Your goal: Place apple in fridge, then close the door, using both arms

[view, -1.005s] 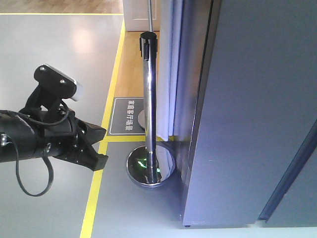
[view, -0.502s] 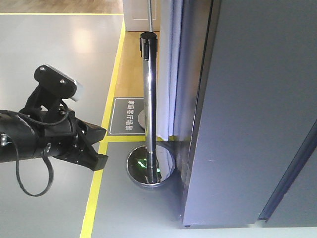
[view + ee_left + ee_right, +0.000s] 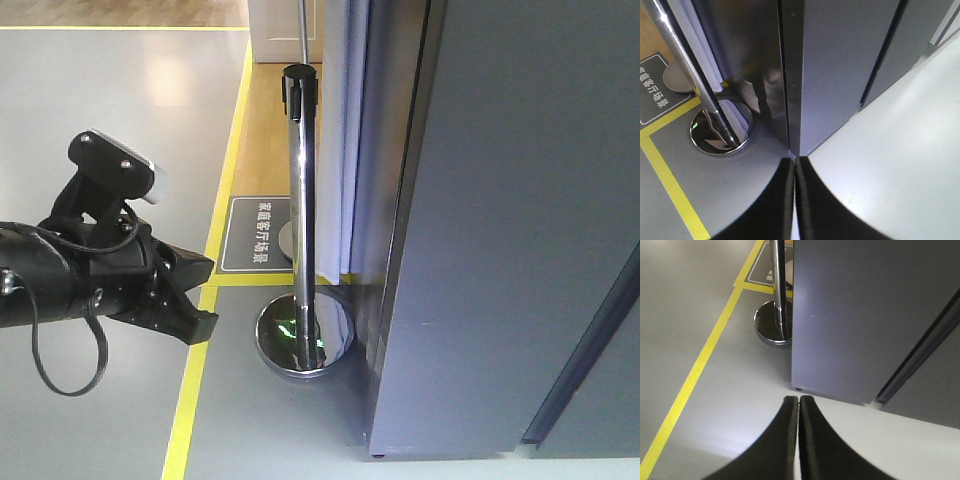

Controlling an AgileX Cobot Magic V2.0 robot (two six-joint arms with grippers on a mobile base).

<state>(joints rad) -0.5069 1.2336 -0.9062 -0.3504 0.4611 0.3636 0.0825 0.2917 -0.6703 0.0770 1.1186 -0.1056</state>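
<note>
My left claw is pressed narrow, its 2 fingers meeting with nothing between them, aimed at the fridge's bottom corner. My right claw is just as tightly closed and empty, hanging over the grey floor before the same dark grey front. The fridge is tall, plain and matte, its top and right side cut off. No white interior shows, and I cannot see the apple. A chrome post stands just beside its left edge, by a yellow line.
</note>
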